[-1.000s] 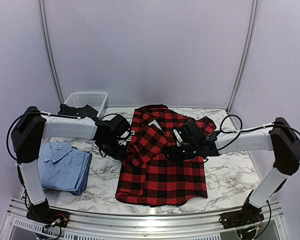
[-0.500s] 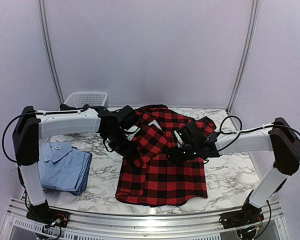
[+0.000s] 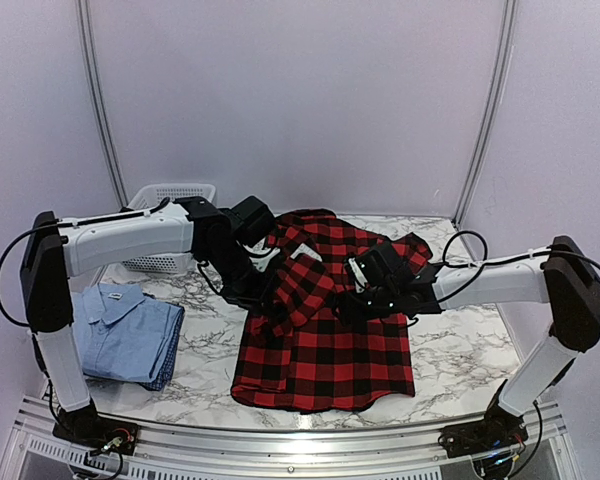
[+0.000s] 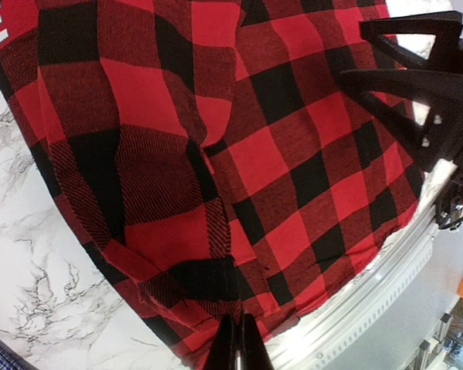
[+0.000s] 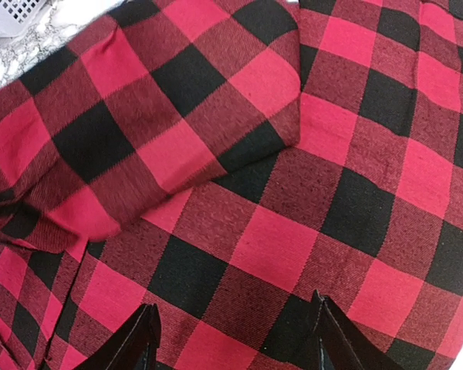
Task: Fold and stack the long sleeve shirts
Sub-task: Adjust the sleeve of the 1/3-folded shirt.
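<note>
L gripper [image 4: 233, 348] clenched on flannel [image 3: 325, 355] edge, sleeve bunched up mid-table. R gripper [image 5: 233, 339] jaws apart, low over flannel. Blue shirt [image 3: 125, 335] folded, table's [image 3: 460, 350] left side.

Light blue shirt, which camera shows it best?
Top external: the folded light blue shirt lies almost whole in view, collar showing, on the left side. The left wrist view catches at most a blue sliver at its bottom-left corner. The right wrist view shows none of it.
</note>
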